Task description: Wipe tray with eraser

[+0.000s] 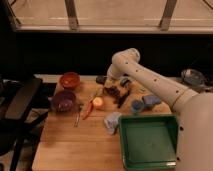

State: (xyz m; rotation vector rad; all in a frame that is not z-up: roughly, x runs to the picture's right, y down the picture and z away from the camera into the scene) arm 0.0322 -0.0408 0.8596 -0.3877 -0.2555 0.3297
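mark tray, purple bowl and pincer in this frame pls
tray (150,142): camera view, on its bare green floor.
purple bowl (63,100): camera view, on the bowl's inside.
pincer (114,88): camera view, on its tip end; it sits beyond the tray, up and right of the purple bowl.
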